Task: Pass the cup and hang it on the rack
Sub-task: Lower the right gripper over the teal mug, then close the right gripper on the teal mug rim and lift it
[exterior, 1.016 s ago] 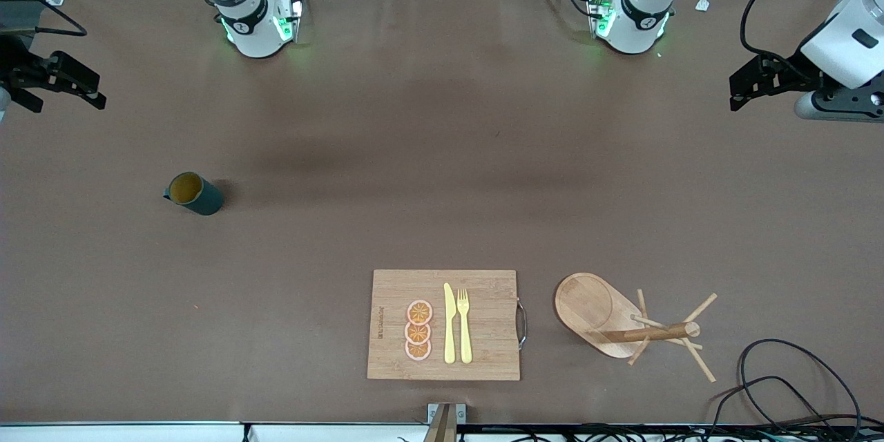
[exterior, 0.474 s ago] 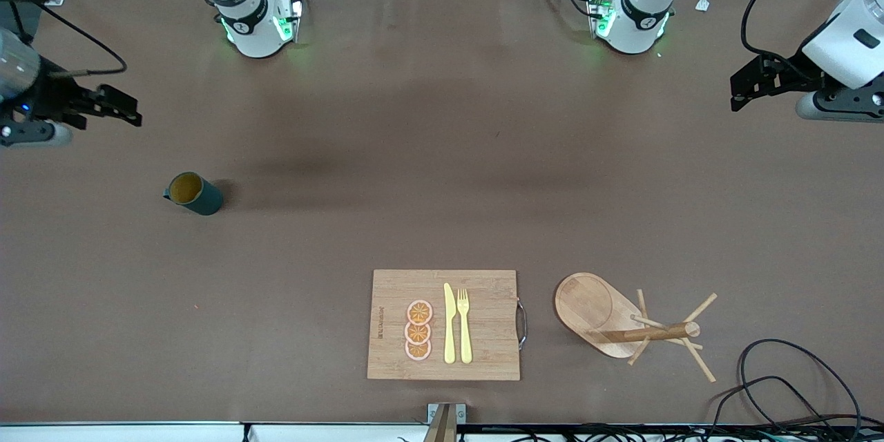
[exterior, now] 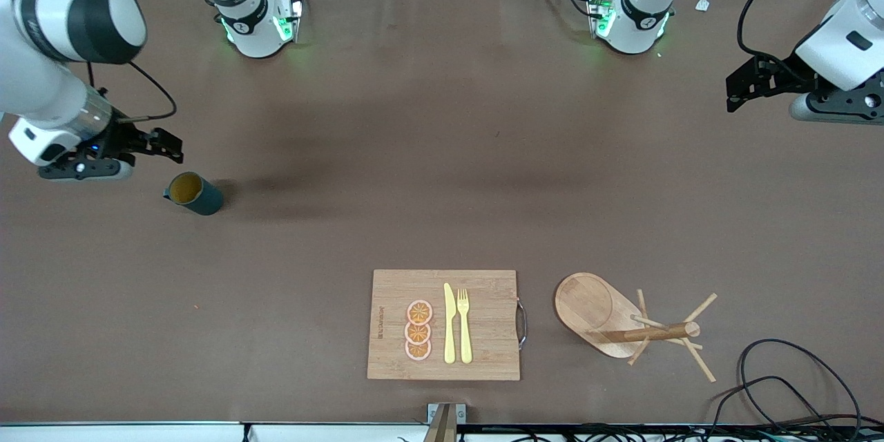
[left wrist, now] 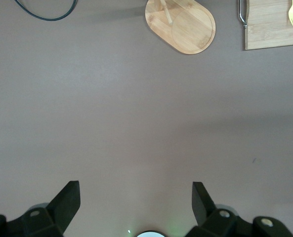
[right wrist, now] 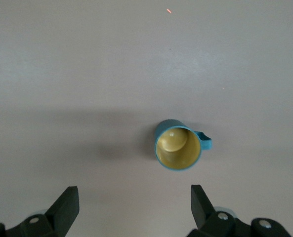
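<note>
The cup (exterior: 194, 193) stood upright on the table (exterior: 428, 173) toward the right arm's end, mouth up, its small handle pointing at about nine o'clock in the front view. The right gripper (exterior: 166, 143) hung in the air at about eleven o'clock from the cup, jaws spread wide and holding nothing. The rack (exterior: 625, 323) stood toward the left arm's end, beside the cutting board (exterior: 483, 297) at three o'clock of it. The left gripper (exterior: 742, 86) waited over bare table, jaws wide and empty.
</note>
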